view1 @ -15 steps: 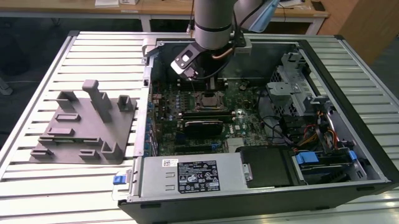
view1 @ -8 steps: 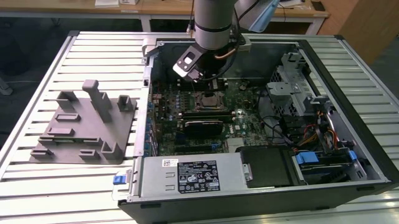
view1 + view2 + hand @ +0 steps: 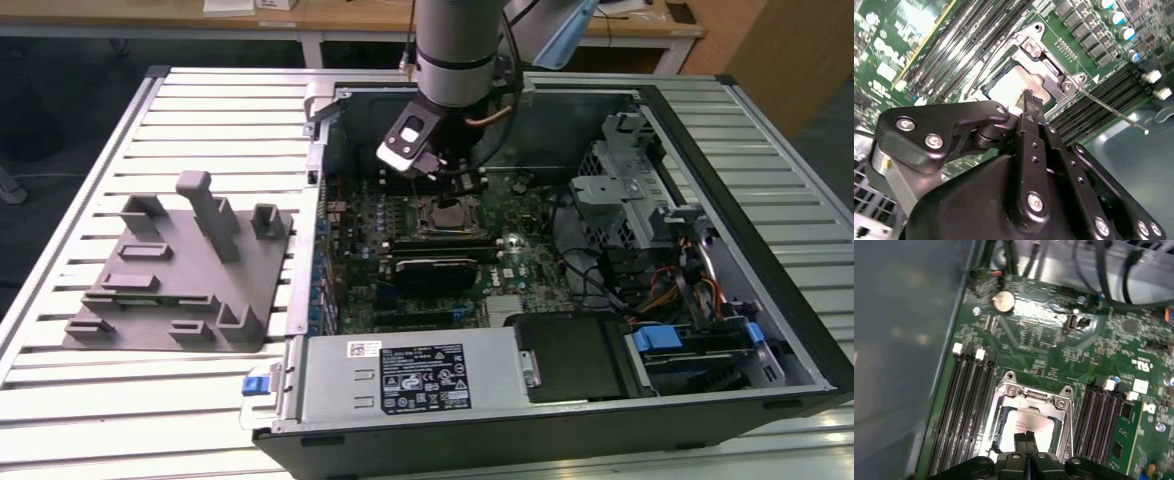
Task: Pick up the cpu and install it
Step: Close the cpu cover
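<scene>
Installation step: cpu lies flat inside socket. Gripper, fingers pressed together and apparently empty, is poised directly above it. Next move demands gentle vertical travel.

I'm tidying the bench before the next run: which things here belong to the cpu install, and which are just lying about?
Job in hand:
cpu, lying in the socket
gripper, tips at the cpu

Lying about:
grey fixture on the table
power supply
coin battery

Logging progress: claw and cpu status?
Claw shut, tips over cpu. Cpu flat in socket. Thin lever sticks out sideways, off the socket.
</scene>
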`<state>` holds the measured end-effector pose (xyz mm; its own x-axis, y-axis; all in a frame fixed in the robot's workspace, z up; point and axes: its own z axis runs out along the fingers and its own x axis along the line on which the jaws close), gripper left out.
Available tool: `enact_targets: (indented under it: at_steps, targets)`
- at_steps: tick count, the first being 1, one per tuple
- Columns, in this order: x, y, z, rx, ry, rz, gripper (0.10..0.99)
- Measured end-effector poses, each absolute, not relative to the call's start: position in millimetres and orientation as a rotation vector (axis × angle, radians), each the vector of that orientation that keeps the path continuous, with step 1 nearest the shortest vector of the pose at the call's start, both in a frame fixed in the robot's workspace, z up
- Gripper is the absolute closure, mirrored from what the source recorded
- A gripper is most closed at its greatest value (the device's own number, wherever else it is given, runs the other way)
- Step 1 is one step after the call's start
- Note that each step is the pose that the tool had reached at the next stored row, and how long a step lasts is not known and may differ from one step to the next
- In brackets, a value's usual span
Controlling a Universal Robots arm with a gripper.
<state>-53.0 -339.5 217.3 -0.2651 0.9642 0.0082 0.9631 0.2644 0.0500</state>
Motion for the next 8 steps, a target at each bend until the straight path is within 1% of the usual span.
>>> enact_targets:
  at_steps: [8]
  targets:
    - [-53.0,-339.5,217.0,1.706,2.613,0.072,0.98]
